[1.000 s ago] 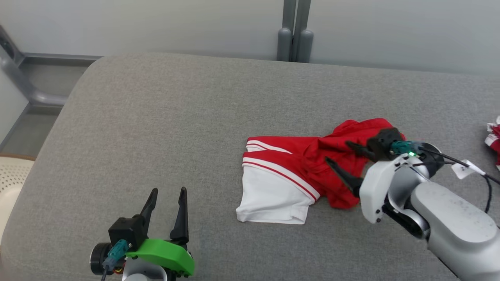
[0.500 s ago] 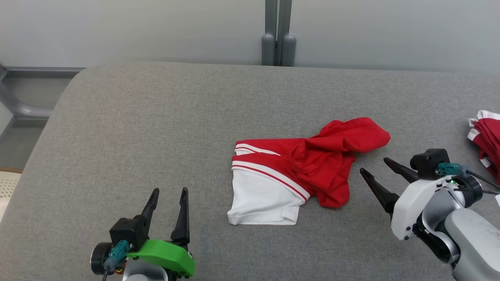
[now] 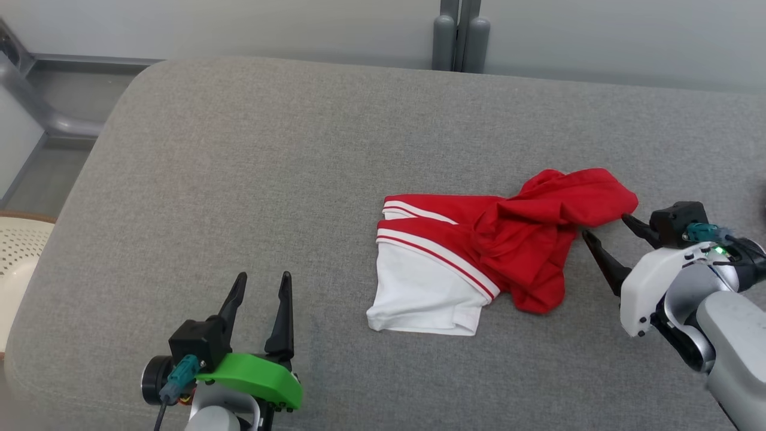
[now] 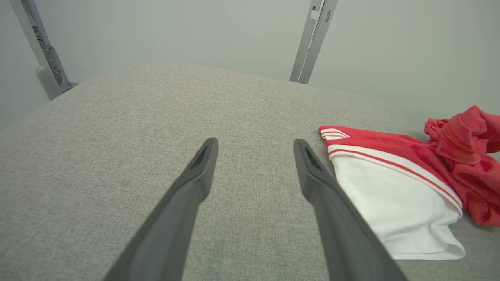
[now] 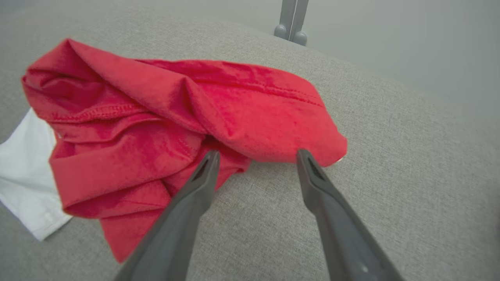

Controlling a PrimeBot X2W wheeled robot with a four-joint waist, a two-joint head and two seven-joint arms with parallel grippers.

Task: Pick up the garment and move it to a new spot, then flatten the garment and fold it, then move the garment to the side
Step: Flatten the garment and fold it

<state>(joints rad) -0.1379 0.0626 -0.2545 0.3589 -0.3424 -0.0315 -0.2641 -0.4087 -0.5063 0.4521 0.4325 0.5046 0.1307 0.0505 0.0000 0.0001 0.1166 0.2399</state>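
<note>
Far left, a pale perforated object (image 3: 18,251) peeks in beside the grey worktop (image 3: 269,149). Your left pincer (image 3: 264,275) sits low at the near edge, fingers pointing up the head view, spread apart and released, nothing between them. From its wrist view it looks across bare grey fabric, with the garment off to its right, well apart from the fingertips.

Centre-right now: the garment (image 3: 479,251) lies on the worktop, partly flat and partly bunched. The white panel is nearest you, red-and-white striped bands cross above it, and the red part is heaped in loose folds on the right side, one lobe reaching out towards the far right.

On to your right pincer (image 3: 605,225): it comes in from the right, fingers wide and released, gripping nothing. In its wrist view both fingertips sit right at the near edge of the red heap, one by a fold, the other by the hem. Whether they actually touch cloth, you can't tell. Behind it all, a grey post (image 3: 459,30) stands against the wall.
</note>
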